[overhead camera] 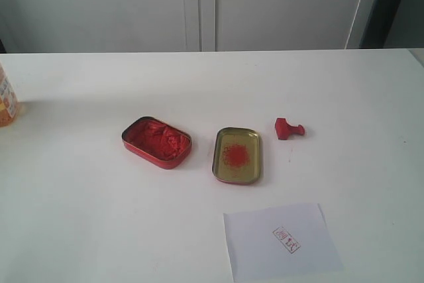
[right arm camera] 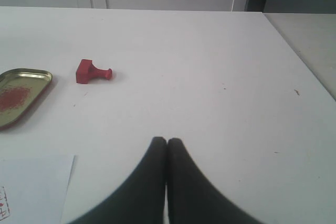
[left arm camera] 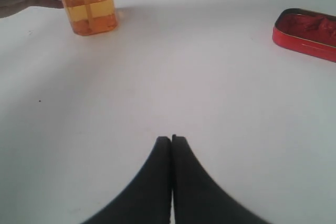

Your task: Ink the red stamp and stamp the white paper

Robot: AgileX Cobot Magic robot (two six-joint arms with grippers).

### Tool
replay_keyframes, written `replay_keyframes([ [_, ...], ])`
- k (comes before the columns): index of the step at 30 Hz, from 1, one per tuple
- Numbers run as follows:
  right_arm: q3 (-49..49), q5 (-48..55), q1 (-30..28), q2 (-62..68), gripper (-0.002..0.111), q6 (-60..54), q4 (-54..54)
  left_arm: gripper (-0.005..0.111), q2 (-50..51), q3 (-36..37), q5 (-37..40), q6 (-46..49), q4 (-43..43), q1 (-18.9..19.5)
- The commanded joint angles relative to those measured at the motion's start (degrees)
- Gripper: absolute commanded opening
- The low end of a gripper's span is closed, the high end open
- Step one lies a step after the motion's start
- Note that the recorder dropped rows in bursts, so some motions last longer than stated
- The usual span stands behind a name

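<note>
Exterior view: the red stamp (overhead camera: 289, 128) lies on its side at 2 o'clock from the gold lid (overhead camera: 237, 156), the white paper (overhead camera: 255, 243) at 5 o'clock. Both the left end effector (left arm camera: 171, 140) and right end effector (right arm camera: 167, 141) are pinched closed, empty.

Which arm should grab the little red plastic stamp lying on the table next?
Right, probably. The small red plastic stamp lies on the exterior view's right side and shows ahead of the shut right gripper; the left gripper's view misses it.
</note>
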Motion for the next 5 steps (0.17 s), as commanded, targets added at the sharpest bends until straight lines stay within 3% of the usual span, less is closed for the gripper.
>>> replay_keyframes([
  [1, 0.31, -0.91, -0.63, -0.26, 0.0, -0.47, -0.17, 0.0, -0.25, 0.22, -0.15, -0.14, 0.0, 0.03],
  [5, 0.31, -0.91, -0.63, -0.26, 0.0, -0.47, -0.17, 0.0, -0.25, 0.22, -0.15, -0.14, 0.0, 0.03],
])
